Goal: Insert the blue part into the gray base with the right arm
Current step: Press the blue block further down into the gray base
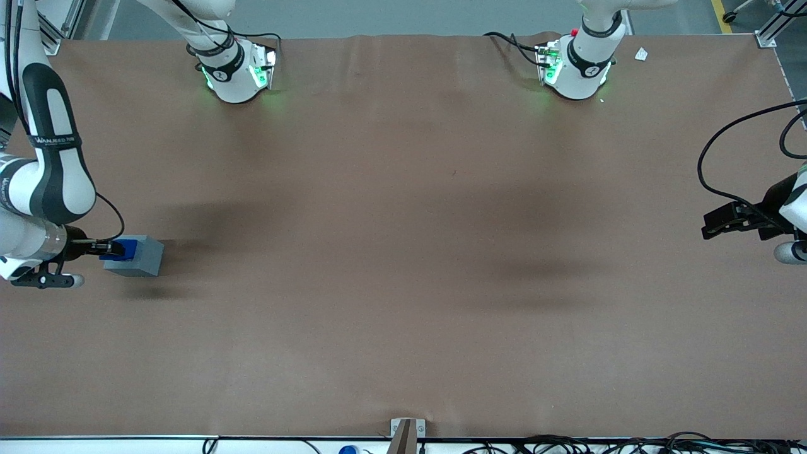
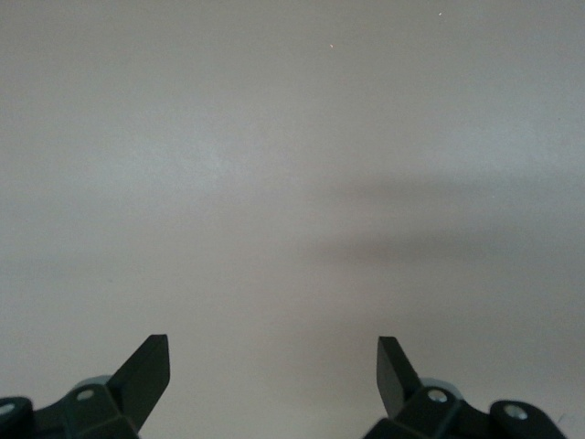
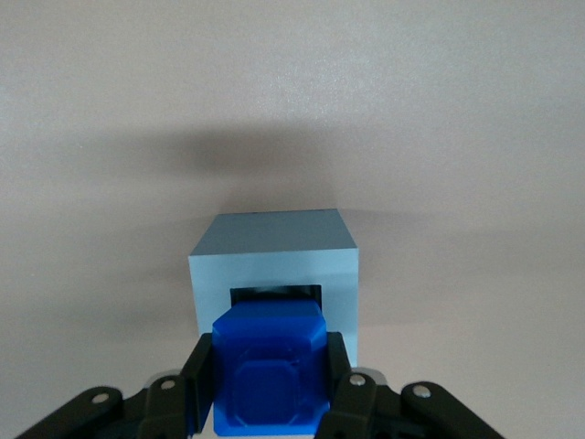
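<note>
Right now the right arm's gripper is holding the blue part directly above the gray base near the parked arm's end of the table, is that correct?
Not quite. The gripper does hold the blue part at the gray base, but they sit toward the working arm's end of the table, as the front view shows.

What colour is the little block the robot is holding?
Bright blue. The blue part, shut in the gripper at the gray base, shows best in the right wrist view.
</note>
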